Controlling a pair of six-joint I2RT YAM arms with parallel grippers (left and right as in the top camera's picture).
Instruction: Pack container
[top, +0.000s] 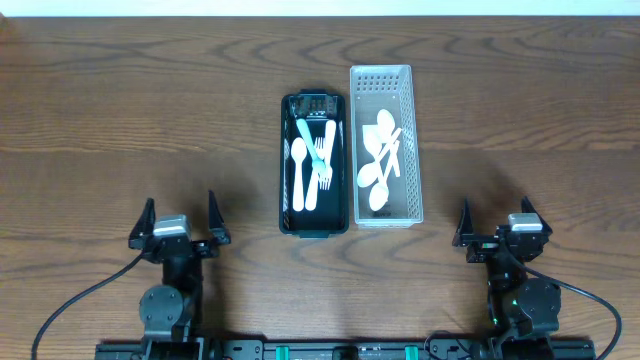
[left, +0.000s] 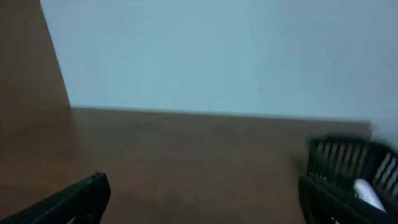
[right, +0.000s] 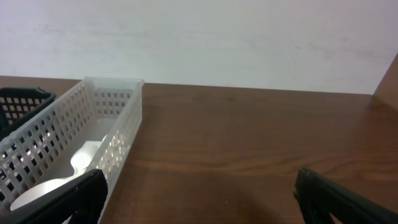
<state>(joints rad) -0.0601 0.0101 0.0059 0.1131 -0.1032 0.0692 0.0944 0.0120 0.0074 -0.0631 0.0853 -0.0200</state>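
A black container (top: 284, 165) stands at the table's middle. It holds a white spoon (top: 298, 172), a teal utensil (top: 309, 143) and white forks (top: 327, 158). Touching its right side is a white perforated basket (top: 416, 150) with several white spoons (top: 380, 165). My left gripper (top: 181, 207) is open above the table near the front edge, left of the black container, nothing between its fingers. My right gripper (top: 497, 212) is open too, front right of the white basket. The right wrist view shows the white basket (right: 118, 134) past my open right gripper (right: 199, 198). My left gripper (left: 199, 200) has the black container (left: 348, 163) at its right.
Bare wooden table (top: 120, 110) spreads to the left and right of the two containers and in front of them. A pale wall (right: 249, 43) rises behind the table's far edge. Cables trail from both arm bases at the front.
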